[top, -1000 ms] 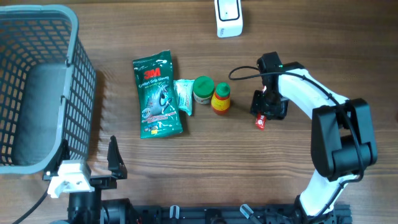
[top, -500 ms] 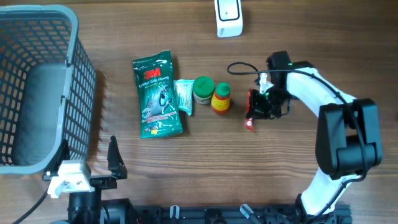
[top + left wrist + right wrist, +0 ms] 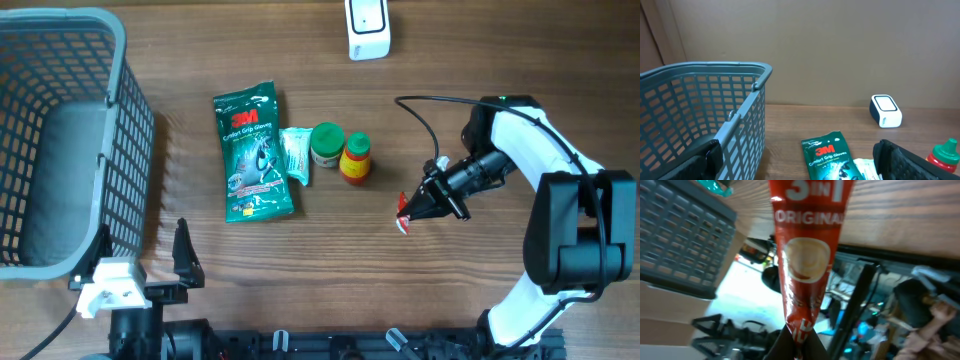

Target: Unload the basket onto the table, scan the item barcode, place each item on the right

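We see the right gripper (image 3: 412, 207) clamped tight on one end of a slim red coffee sachet (image 3: 403, 218), printed "3 in 1 Original" with a pale cup picture. In the right wrist view the sachet (image 3: 807, 265) runs straight out from the pinched black fingertips (image 3: 786, 342), with its printed face toward the camera. From overhead it sits at the tip of the white right arm (image 3: 535, 140), over the brown wooden table (image 3: 300, 280), near the front right of the row of goods. We cannot tell whether its free end touches the wood.

The small white box-shaped scanner (image 3: 367, 27) stands at the far edge of the table, well apart from the sachet. In the left wrist view the scanner (image 3: 885, 110) stands upright against the plain wall.

The left gripper (image 3: 143, 252) is at the near left corner, just beside the grey plastic mesh basket (image 3: 128, 150). Its black fingers (image 3: 912, 162) are spread fully wide and grasp nothing.

Between basket and sachet lie a flat green 3M glove packet (image 3: 255, 150), a small pale green pouch (image 3: 296, 155), a round jar with a green lid (image 3: 326, 143) and a short yellow-and-red bottle with a green cap (image 3: 355, 158), each just beside the next.
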You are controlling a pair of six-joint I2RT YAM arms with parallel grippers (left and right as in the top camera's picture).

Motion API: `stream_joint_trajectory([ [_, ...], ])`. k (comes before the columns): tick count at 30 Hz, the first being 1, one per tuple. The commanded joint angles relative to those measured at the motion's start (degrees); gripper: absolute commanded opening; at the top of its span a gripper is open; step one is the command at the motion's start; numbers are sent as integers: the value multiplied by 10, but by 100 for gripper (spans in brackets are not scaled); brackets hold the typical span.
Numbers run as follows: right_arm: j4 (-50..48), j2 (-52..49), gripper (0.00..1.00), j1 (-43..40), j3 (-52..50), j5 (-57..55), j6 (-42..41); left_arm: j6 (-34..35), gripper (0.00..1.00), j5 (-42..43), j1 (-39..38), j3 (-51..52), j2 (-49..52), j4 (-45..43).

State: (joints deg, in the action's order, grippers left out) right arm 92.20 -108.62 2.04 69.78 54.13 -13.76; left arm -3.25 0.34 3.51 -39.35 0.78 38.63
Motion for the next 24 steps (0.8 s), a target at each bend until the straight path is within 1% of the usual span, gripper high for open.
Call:
stream_joint_trajectory([
  [1,1,13,4,-1,3,40,-75,7,100,-2,5,2,-5,-2],
  [3,-30,13,4,-1,3,-11,-67,7,100,-2,5,2,-5,-2],
  [4,-103,13,4,-1,3,-80,-64,7,100,-2,5,2,-5,-2],
  [5,-148,13,5,0,3,-115,-49,7,100,-2,5,2,-5,-2],
  [8,-260,12,4,11,1,-216,44,7,100,-2,5,2,-5,-2],
  [9,-286,12,4,21,-5,-225,75,7,100,-2,5,2,-5,-2],
  [11,-340,12,5,45,-19,-224,90,7,100,-2,5,2,-5,-2],
  [12,-365,12,5,60,-30,-231,111,7,100,-2,5,2,-5,-2],
  [14,-375,12,4,83,-41,-267,132,7,100,-2,5,2,-5,-2],
  [15,-362,12,4,93,-41,-290,132,7,100,-2,5,2,-5,-2],
  [19,-317,27,5,125,-41,-288,150,7,100,-2,5,2,-5,-2],
  [20,-306,41,4,135,-41,-287,164,7,100,-2,5,2,-5,-2],
  [21,-291,60,5,148,-41,-283,199,7,100,-2,5,2,-5,-2],
  [24,-289,114,4,193,-41,-257,244,7,100,-2,5,2,-5,-2],
])
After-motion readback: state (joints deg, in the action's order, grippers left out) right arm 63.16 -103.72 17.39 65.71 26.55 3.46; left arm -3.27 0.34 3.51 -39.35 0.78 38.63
